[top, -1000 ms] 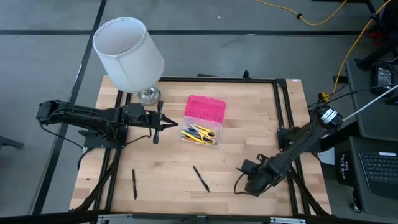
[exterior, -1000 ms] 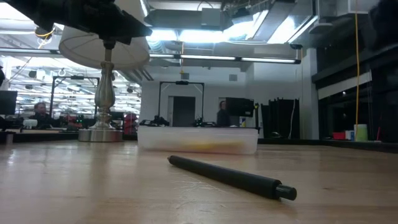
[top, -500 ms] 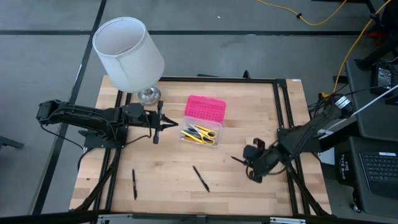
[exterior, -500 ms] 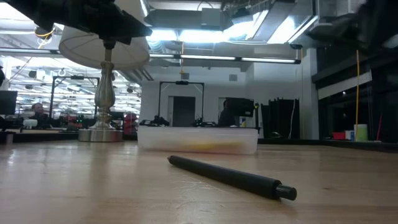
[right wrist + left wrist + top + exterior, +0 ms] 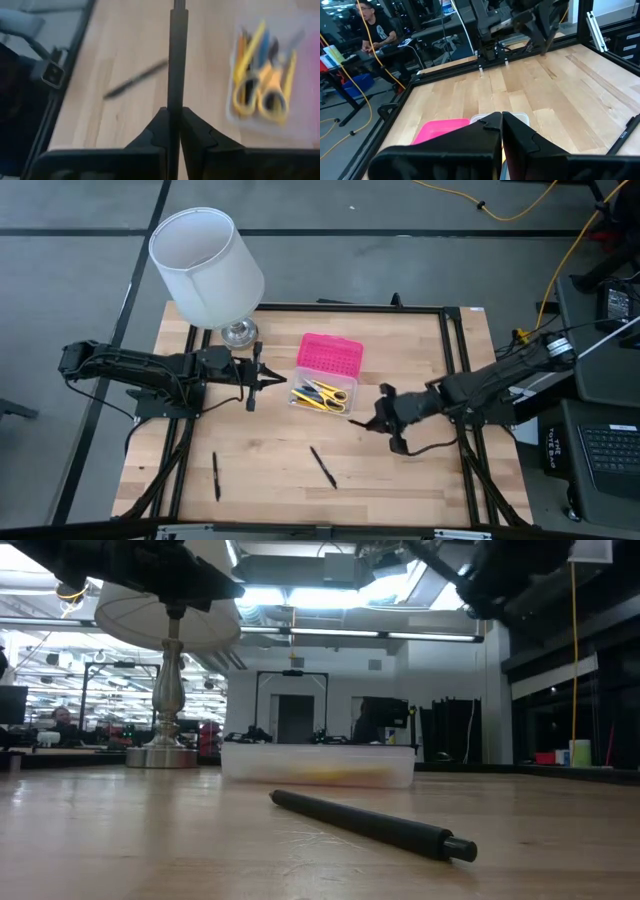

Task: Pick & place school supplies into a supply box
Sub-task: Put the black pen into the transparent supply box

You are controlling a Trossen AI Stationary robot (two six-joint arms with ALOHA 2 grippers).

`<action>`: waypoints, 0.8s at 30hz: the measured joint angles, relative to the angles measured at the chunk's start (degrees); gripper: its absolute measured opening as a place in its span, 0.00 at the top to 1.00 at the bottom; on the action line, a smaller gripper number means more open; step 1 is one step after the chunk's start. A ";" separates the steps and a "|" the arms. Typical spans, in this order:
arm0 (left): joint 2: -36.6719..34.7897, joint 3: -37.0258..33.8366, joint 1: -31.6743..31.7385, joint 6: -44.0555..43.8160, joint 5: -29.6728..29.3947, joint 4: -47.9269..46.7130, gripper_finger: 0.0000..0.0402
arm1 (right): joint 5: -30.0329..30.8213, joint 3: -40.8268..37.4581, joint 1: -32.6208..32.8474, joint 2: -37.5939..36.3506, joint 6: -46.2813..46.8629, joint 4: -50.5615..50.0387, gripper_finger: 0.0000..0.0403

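The supply box stands mid-table, its pink lid (image 5: 330, 355) folded back and its clear base (image 5: 322, 394) holding yellow-handled scissors (image 5: 260, 95) and several pens. My right gripper (image 5: 378, 423) hangs above the table just right of the box, shut on a black pen (image 5: 176, 55). Two more black pens lie flat on the wood, one (image 5: 323, 467) near the middle front, one (image 5: 215, 476) front left. My left gripper (image 5: 275, 383) hovers shut just left of the box, holding nothing. My right gripper pinches the black pen between its two fingers, on the shaft (image 5: 174, 102) toward one end. The pen runs along the fingers and sticks out well past their tips (image 5: 178, 6). The fingers slant down toward the table's left. The pen is lifted clear of the table.
A white-shaded lamp (image 5: 207, 265) on a silver foot (image 5: 240, 333) stands at the far left corner. A black frame rail (image 5: 452, 350) borders the table's right side. Bare wood lies between the box and the near edge. A person (image 5: 372, 30) sits beyond the table.
My right gripper has risen from the near right of the table and travelled toward the supply box, rolling and tipping more level as it went. The black pen has come up with it, clear of the wood. My left arm has kept still.
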 joint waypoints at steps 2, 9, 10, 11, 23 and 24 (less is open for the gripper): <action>0.00 0.00 0.02 0.00 0.00 0.02 0.99 | -1.74 -2.58 -2.30 0.00 -2.70 5.66 0.93; 0.00 0.00 0.00 0.00 0.00 0.00 0.99 | -1.05 -5.45 -6.75 0.12 -10.43 13.91 0.93; 0.00 0.00 0.02 0.00 0.00 0.00 0.99 | -0.53 -5.46 -7.08 0.27 -11.58 15.10 0.93; 0.00 0.00 0.00 0.00 0.00 0.00 0.99 | -0.30 -5.46 -7.46 0.43 -12.77 16.14 0.93; 0.00 0.00 0.02 0.00 0.00 0.00 0.99 | 2.21 -5.04 -13.14 7.03 -14.93 21.19 0.92; 0.00 0.00 0.01 0.00 0.00 0.00 0.99 | 1.95 -4.32 -13.93 8.06 -15.61 21.07 0.92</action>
